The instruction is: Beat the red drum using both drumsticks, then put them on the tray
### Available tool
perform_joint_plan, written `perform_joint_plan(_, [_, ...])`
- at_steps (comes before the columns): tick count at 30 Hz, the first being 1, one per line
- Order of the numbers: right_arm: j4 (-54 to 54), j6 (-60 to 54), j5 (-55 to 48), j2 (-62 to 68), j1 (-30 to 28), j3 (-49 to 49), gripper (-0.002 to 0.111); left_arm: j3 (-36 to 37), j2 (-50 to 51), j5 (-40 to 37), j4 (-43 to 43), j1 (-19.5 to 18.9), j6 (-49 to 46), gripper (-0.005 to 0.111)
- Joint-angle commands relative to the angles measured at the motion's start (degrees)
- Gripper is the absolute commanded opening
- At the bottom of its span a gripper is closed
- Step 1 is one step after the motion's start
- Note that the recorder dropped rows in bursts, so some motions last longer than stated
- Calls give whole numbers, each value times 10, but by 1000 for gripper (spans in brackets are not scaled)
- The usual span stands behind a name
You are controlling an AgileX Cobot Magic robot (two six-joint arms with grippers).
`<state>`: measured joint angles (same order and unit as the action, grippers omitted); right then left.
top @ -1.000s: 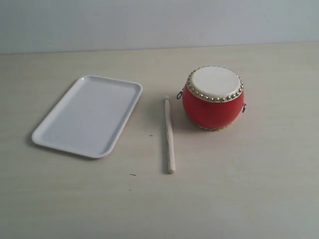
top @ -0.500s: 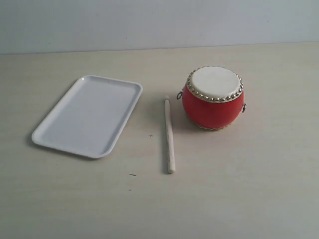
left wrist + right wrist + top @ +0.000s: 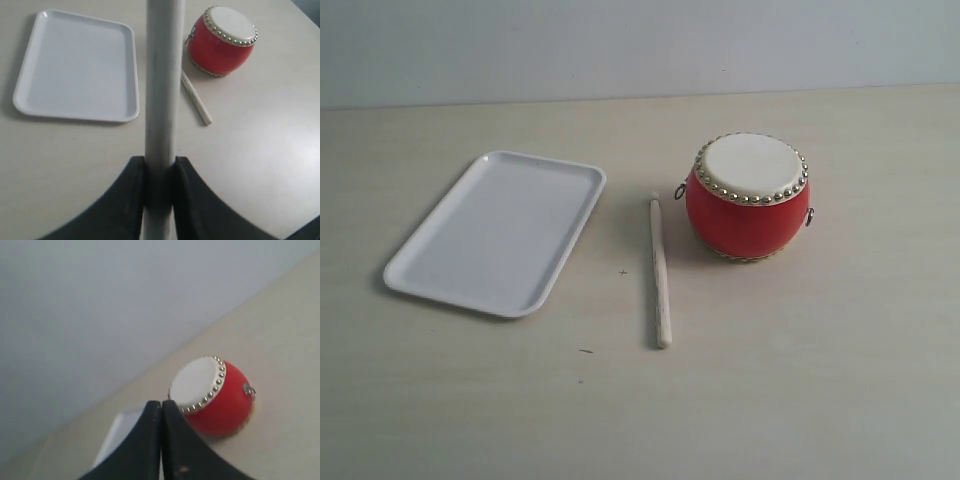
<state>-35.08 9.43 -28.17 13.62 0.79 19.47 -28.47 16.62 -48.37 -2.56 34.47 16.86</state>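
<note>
The red drum (image 3: pixel 747 198) with its cream skin stands on the table, right of centre. One drumstick (image 3: pixel 660 270) lies flat on the table just left of it, between drum and white tray (image 3: pixel 420 265). Neither arm shows in the exterior view. In the left wrist view my left gripper (image 3: pixel 160 162) is shut on the other drumstick (image 3: pixel 162 80), which runs up across the picture above the table; the drum (image 3: pixel 222 42), the lying stick (image 3: pixel 196 98) and the tray (image 3: pixel 131 50) lie beyond. My right gripper (image 3: pixel 161 407) is shut with nothing in it, the drum (image 3: pixel 215 400) beyond its tips.
The pale table (image 3: pixel 800 380) runs back to a grey wall (image 3: pixel 620 40). The tray holds nothing. A corner of the tray (image 3: pixel 117 432) shows past the right fingers.
</note>
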Motion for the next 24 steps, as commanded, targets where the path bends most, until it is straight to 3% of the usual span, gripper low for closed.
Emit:
perform_joint_plan(1, [-47, -157, -143, 221, 2, 130, 0, 1, 3, 15, -2, 4, -4, 0])
perform_joint_plan(4, [-133, -280, -210, 357, 8, 193, 0, 1, 3, 26, -3, 4, -2, 0])
perform_joint_plan(6, [-123, -308, -226, 456, 53, 250, 0, 1, 3, 43, -3, 4, -2, 0])
perform_joint_plan(9, [13, -234, -222, 556, 168, 329, 0, 1, 6, 57, -3, 4, -2, 0])
perform_joint_plan(12, [261, -57, -221, 635, 302, 395, 0, 1, 8, 58, -3, 4, -1, 0])
perform_joint_plan(15, [323, -19, -219, 728, 374, 410, 0, 1, 8, 68, -3, 4, -1, 0])
perform_joint_plan(21, [177, -34, -196, 864, 394, 412, 0, 1, 8, 74, -3, 4, 19, 0])
perform_joint_plan(24, [179, -19, -179, 905, 395, 446, 0, 6, 8, 71, -9, 4, 19, 0])
